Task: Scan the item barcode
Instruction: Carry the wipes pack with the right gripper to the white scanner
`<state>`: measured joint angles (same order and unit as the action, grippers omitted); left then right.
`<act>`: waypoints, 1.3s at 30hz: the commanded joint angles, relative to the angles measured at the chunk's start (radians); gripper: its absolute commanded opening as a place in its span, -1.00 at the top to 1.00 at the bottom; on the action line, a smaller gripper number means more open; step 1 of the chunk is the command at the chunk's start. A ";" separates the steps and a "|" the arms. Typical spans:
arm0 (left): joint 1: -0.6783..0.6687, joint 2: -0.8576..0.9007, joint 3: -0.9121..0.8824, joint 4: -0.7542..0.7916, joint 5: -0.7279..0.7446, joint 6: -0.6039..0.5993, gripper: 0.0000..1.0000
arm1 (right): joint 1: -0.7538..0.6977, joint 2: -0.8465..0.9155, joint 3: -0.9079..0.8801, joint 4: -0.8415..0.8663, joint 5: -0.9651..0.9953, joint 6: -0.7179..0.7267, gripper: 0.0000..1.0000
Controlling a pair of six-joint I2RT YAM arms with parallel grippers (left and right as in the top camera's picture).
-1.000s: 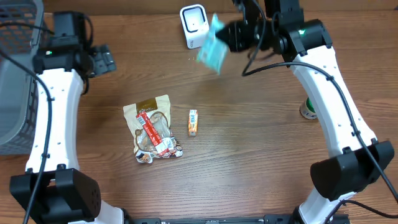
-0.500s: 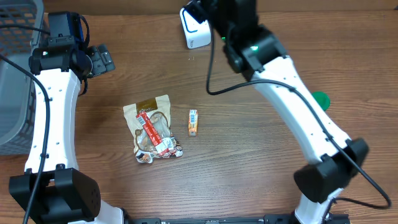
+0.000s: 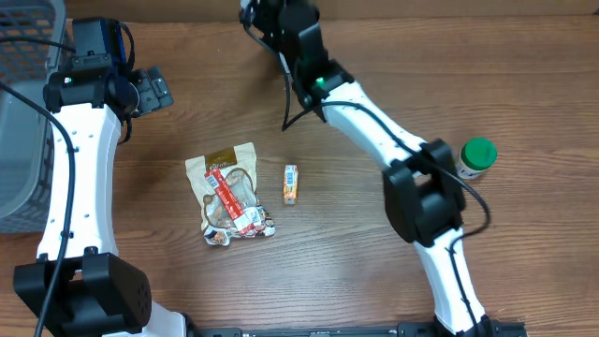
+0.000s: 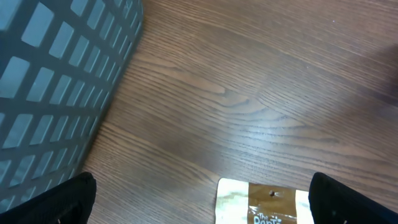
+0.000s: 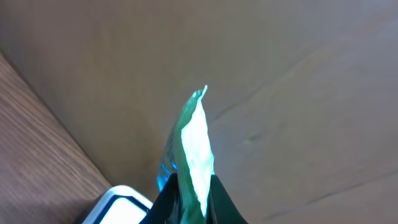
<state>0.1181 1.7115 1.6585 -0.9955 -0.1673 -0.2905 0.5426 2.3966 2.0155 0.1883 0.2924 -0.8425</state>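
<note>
My right gripper (image 5: pixel 191 186) is shut on a teal-green foil packet (image 5: pixel 196 140), seen edge-on and standing up between the fingers. The white barcode scanner (image 5: pixel 117 208) shows just below and left of the packet. In the overhead view the right arm (image 3: pixel 309 65) reaches to the table's far edge and hides both scanner and packet. At the far left my left gripper (image 3: pixel 153 91) stands open and holds nothing. Its black fingertips (image 4: pixel 76 198) frame bare wood and the top of a brown snack pouch (image 4: pixel 264 202).
The brown snack pouch (image 3: pixel 229 192) and a small orange pack (image 3: pixel 291 183) lie mid-table. A green-capped bottle (image 3: pixel 475 159) stands at the right. A grey mesh basket (image 3: pixel 23 112) sits along the left edge, close to the left arm.
The right arm has swung left with the teal packet, from beside the scanner to over it, and now covers the scanner in the overhead view. The green-capped bottle is uncovered. The left arm is still.
</note>
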 commanded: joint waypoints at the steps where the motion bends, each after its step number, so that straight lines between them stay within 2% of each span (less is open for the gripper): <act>1: 0.000 -0.011 0.014 0.002 0.004 -0.021 -1.00 | -0.007 0.050 0.019 0.074 0.033 -0.077 0.93; 6: 0.000 -0.011 0.014 0.002 0.004 -0.021 -1.00 | -0.011 0.124 0.019 0.106 0.055 -0.185 0.93; 14: 0.000 -0.011 0.014 0.002 0.004 -0.021 -1.00 | -0.011 0.134 0.019 0.085 0.044 -0.150 0.93; 19: 0.000 -0.011 0.014 0.002 0.004 -0.021 -1.00 | 0.000 0.134 0.019 -0.015 0.043 -0.149 0.93; 24: 0.000 -0.011 0.014 0.002 0.004 -0.021 -1.00 | 0.005 0.134 0.019 -0.075 0.035 -0.042 0.93; 31: 0.000 -0.011 0.014 0.002 0.004 -0.021 -0.99 | 0.017 0.134 0.019 -0.082 0.035 -0.035 0.93; 34: 0.000 -0.011 0.014 0.002 0.004 -0.021 -0.99 | 0.019 0.134 0.019 -0.097 0.035 0.020 0.73; 36: 0.000 -0.011 0.014 0.002 0.004 -0.021 -1.00 | 0.019 0.134 0.019 -0.102 0.036 0.053 0.68; 38: 0.000 -0.011 0.014 0.002 0.004 -0.021 -0.99 | 0.019 0.134 0.019 -0.121 0.036 0.063 0.68; 39: 0.000 -0.011 0.014 0.002 0.004 -0.021 -1.00 | 0.019 0.134 0.019 -0.126 0.036 0.066 0.81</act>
<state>0.1181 1.7115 1.6585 -0.9951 -0.1677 -0.2905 0.5571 2.5332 2.0197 0.0746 0.3302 -0.8421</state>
